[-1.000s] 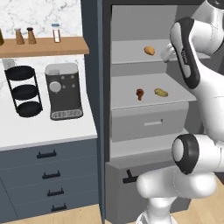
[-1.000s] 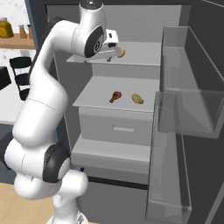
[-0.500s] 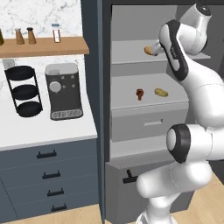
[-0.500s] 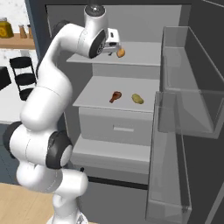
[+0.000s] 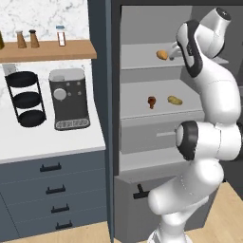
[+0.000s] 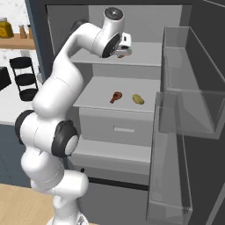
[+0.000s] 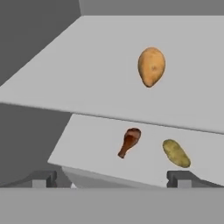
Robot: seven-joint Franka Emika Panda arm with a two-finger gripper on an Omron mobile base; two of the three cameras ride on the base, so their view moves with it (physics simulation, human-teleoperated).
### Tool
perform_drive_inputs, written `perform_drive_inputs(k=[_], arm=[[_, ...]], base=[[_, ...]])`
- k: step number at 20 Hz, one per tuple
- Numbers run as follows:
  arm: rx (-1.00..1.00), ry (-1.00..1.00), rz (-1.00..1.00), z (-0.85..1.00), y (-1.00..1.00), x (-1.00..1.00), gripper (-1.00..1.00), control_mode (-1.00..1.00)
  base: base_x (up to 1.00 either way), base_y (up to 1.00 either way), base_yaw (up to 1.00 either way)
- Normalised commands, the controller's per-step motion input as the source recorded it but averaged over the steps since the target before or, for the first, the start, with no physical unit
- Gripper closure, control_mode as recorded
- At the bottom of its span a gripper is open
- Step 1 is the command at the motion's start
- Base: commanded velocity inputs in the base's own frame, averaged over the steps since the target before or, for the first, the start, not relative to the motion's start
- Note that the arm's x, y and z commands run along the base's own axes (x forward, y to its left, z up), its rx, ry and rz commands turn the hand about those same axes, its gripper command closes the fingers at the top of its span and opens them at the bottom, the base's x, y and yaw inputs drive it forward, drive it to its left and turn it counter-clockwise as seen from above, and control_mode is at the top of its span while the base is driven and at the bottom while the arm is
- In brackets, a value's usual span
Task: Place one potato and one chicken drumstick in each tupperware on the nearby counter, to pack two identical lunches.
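An orange-tan potato [image 7: 152, 66] [image 5: 162, 55] lies on the upper shelf of the open fridge. On the shelf below, a reddish-brown chicken drumstick [image 7: 130, 141] [image 5: 151, 101] [image 6: 116, 97] lies beside a duller olive potato [image 7: 176, 153] [image 5: 174, 100] [image 6: 138, 99]. My gripper [image 7: 111, 179] [image 5: 176, 51] [image 6: 123, 52] hovers at the upper shelf, just in front of the orange potato, open, nothing between its fingers. The white counter [image 5: 47, 137] is left of the fridge. Both tupperware trays are out of view.
A black coffee machine [image 5: 70, 98] and a black tiered rack [image 5: 26, 98] stand on the counter under a wooden shelf [image 5: 47, 48] with bottles. The fridge door [image 6: 184, 88] with clear bins hangs open on the right. A drawer [image 6: 123, 127] sits under the middle shelf.
My arm has swung its elbow up and round while the hand stayed by the upper shelf near the orange potato. The food has not moved.
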Motion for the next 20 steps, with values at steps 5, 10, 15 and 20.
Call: perform_drive_inputs(k=[5, 10, 15, 20], arm=[[-0.01, 0.03, 0.00, -0.04, -0.04, 0.64, -1.00, -1.00], [-0.01, 0.00, 0.00, 0.00, 0.00, 0.54, -1.00, -1.00], [0.00, 0.01, 0.00, -0.06, 0.00, 0.46, -1.00, -1.00], [0.00, 0.02, 0.00, -0.15, 0.00, 0.40, -1.00, -1.00]], base=[[0.00, 0.00, 0.00], [0.00, 0.00, 0.00], [0.00, 0.00, 0.00], [0.00, 0.00, 0.00]])
